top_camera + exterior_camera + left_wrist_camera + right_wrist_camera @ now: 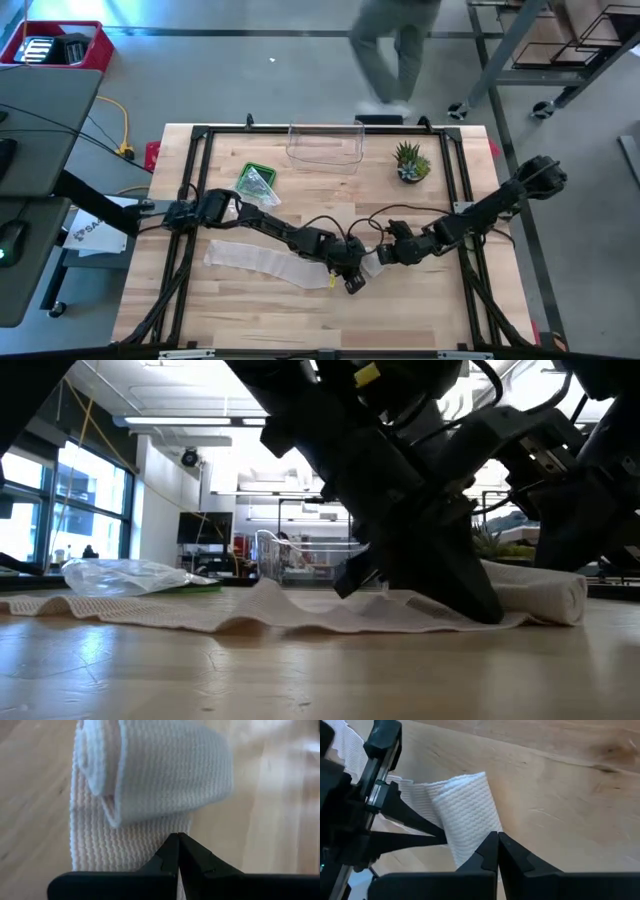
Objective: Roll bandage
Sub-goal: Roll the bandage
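Pale wooden bench [420, 310] under a half-rolled bandage [262, 258], with a clear bin [324, 146] and small plant [411, 162] behind. Left claw [352, 283] and right claw [383, 256] both closed tight, empty, touching the roll. Beyond, grey floor [230, 70] and a person's legs [390, 50].

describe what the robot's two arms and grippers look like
Both arms are dark, jointed links with black cables looping alongside. The left gripper carries a small yellow marking near its wrist. Each has two flat black angular fingers, as on the right gripper.

Floor [250, 70]: grey, smooth, around the bench.
Bench [400, 320]: pale wood top.
Windows [60, 510]: tall panes beyond the bench.
Light [180, 422]: ceiling strip lamps.
Red bin [85, 55]: on the floor.
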### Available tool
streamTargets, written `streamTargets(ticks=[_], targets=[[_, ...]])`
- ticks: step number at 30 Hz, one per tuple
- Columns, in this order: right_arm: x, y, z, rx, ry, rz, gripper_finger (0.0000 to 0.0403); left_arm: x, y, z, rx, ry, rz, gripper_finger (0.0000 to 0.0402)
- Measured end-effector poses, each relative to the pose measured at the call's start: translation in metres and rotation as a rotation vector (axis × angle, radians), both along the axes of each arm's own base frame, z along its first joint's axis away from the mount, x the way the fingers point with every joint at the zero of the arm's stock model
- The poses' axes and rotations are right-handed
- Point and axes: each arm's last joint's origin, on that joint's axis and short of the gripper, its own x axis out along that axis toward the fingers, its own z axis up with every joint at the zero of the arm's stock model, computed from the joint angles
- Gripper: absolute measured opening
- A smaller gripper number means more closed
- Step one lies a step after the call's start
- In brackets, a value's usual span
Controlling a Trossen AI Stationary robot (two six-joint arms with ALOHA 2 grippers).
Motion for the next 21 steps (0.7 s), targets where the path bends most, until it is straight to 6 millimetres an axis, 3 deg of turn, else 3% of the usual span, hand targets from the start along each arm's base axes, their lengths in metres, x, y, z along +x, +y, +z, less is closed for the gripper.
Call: streamTargets(ticks=[10,17,21], targets=[[0.000,-0.002,-0.001,-0.009,0.016,-0.009,0.0000,0.000,0.008,0.001,-0.012,0.017,0.015,0.0000],[-0.001,-0.002,-0.001,-0.011,0.018,-0.007,0.0000,0.001,0.011,0.020,0.023,-0.044,0.028,0.0000],[0.000,-0.002,-0.001,-0.009,0.015,-0.010,0.0000,0.001,0.011,0.015,0.016,-0.036,0.030,0.0000]])
